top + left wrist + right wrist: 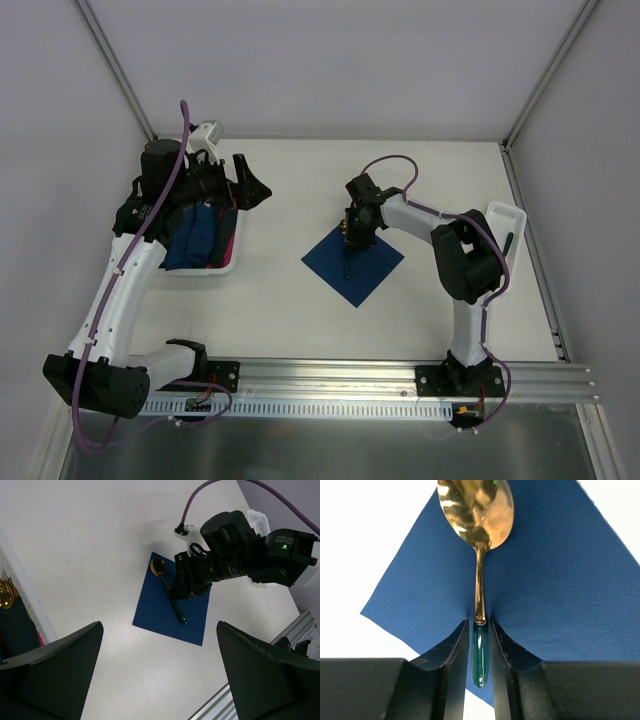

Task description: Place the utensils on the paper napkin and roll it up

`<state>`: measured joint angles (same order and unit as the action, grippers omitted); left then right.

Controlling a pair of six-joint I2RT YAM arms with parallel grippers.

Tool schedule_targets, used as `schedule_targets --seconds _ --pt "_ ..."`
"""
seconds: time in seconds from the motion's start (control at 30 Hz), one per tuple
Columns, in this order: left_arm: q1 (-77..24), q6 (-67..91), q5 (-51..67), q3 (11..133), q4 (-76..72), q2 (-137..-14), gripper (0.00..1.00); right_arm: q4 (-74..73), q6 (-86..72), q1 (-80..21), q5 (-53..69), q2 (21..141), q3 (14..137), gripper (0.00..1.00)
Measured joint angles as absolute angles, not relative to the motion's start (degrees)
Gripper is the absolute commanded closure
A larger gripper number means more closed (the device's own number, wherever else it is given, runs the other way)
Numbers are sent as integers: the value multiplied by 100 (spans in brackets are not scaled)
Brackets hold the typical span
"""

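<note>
The paper napkin (pixel 368 268) lies flat as a dark blue diamond at mid-table, and it also shows from both wrists (pixel 155 616) (pixel 560 590). One utensil lies on it, a spoon (pixel 476 510) with a gold bowl and a dark green handle (pixel 179 612). My right gripper (pixel 480 625) straddles that handle low over the napkin, jaws slightly apart with a thin gap on each side. My left gripper (pixel 250 185) hangs wide open above the table's left side, holding nothing. Other utensils show in the left tray and the right basket.
A white tray (pixel 215 270) with dark blue rolls (pixel 200 240) sits under the left arm. A white basket (pixel 505 215) stands at the right edge behind the right arm. An aluminium rail (pixel 350 375) runs along the near edge. Walls close the table on three sides.
</note>
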<state>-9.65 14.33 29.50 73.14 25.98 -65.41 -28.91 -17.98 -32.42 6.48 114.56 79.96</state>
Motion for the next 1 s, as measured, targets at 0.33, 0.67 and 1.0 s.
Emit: schedule_targets --seconds 0.33,0.67,1.0 --pt "-965 1417 2950 7314 2600 -6541 1 -3030 -1793 -3210 539 11502 8208 76" --pt "-965 1413 2950 7314 2602 -6541 1 -3072 -1787 -3183 543 11622 8235 90" --pt "-965 1413 2950 7312 2602 -6558 1 -3094 -1772 -3179 539 11625 8307 100"
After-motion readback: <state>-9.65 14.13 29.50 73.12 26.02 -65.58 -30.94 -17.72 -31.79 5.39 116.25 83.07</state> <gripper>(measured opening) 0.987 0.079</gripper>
